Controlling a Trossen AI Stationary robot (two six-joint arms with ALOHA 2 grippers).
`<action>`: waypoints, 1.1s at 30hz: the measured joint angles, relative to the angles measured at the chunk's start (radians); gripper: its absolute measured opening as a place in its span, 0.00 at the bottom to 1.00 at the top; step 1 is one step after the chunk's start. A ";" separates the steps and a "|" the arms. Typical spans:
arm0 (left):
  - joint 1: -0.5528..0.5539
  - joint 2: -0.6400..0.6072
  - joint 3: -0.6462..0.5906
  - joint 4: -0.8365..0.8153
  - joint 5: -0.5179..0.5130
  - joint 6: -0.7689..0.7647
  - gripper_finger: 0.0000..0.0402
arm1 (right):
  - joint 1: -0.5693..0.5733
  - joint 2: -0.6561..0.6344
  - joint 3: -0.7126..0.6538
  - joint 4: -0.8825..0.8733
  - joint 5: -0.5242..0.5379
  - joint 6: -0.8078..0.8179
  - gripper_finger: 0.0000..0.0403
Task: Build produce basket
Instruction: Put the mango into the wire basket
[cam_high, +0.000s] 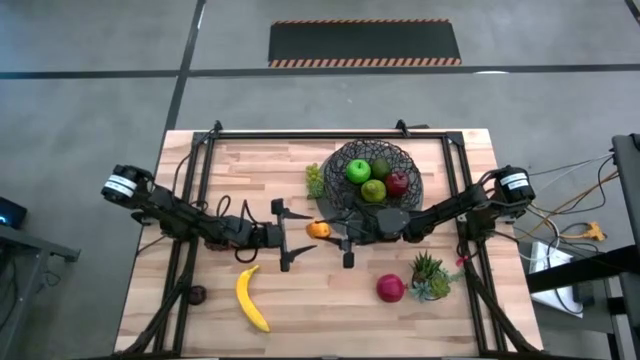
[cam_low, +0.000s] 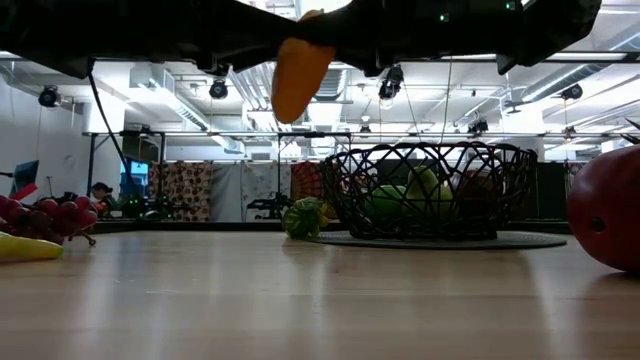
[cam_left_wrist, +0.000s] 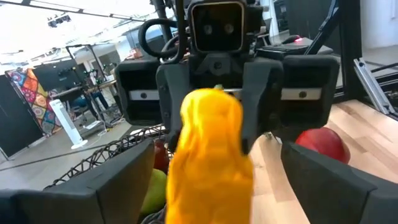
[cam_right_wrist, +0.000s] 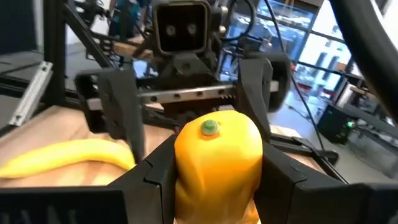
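Observation:
The orange piece (cam_high: 318, 229) hangs in the air between my two grippers, left of the basket (cam_high: 372, 175). My right gripper (cam_right_wrist: 217, 180) is shut on it. My left gripper (cam_high: 300, 232) faces it from the table's left, wide open. Its fingers (cam_left_wrist: 93, 186) stand apart on either side of the piece without touching. The black wire basket holds a green apple (cam_high: 358, 171), another green fruit (cam_high: 374, 190) and a red apple (cam_high: 397, 183). Green grapes (cam_high: 315, 180) lie against its left side. On the table lie a banana (cam_high: 251, 298), a red apple (cam_high: 390, 288) and purple grapes (cam_low: 40, 215). My right gripper pinches the orange piece by its two sides (cam_right_wrist: 186, 168) between the two fingers (cam_right_wrist: 152, 180), coming level from the table's right. The end with the small green stem (cam_right_wrist: 209, 127) points up and back toward it, away from the left gripper. The piece is lifted clear, well above the table (cam_low: 300, 70).
A small spiky potted plant (cam_high: 430, 275) stands near the right front, next to the red apple. A dark frame (cam_high: 330, 133) borders the table's far edge and sides. Bare wood (cam_high: 330, 310) lies in front of the grippers, between the banana and the apple.

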 joint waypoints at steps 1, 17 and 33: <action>0.000 -0.001 0.000 -0.002 0.000 -0.001 0.83 | 0.000 0.000 0.000 -0.008 0.013 0.000 0.35; 0.000 -0.047 -0.001 0.001 -0.010 0.078 0.84 | -0.003 -0.166 0.000 -0.308 0.220 0.019 0.35; 0.002 -0.059 0.006 -0.003 -0.080 0.079 0.84 | -0.123 -0.495 -0.013 -1.076 0.334 0.584 0.35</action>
